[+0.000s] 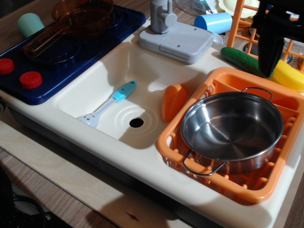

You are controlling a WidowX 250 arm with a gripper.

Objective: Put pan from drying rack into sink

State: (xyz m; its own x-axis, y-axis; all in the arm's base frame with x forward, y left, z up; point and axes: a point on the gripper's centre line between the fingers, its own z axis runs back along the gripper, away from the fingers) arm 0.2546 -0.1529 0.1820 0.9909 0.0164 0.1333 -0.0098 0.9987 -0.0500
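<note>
1. The tool (271, 45) hangs at the top right edge of the view, above the far corner of the rack (223, 185). Only one dark finger shows; the other is cut off, so I cannot tell how far open it is. Nothing appears to be in its grip.
2. The pan (231, 130) sits upright in the rack, untouched, with one wire handle at the near left and one at the far rim.
3. Risk: the handles are thin and the steel wall is slick, so an off-centre pinch would likely let the pan tip or slide out.
4. Risk: the pan nearly fills the rack, so lifting at an angle could catch the rack's rim and drag it along.
5. Risk: the sink (90, 88) already holds a spatula (108, 104) and an orange piece (173, 100) leaning at its right wall; the pan might land on them and rest tilted.
6. Hidden: the tool's upper body and arm are out of frame, and the things behind the rack are partly covered.
</note>
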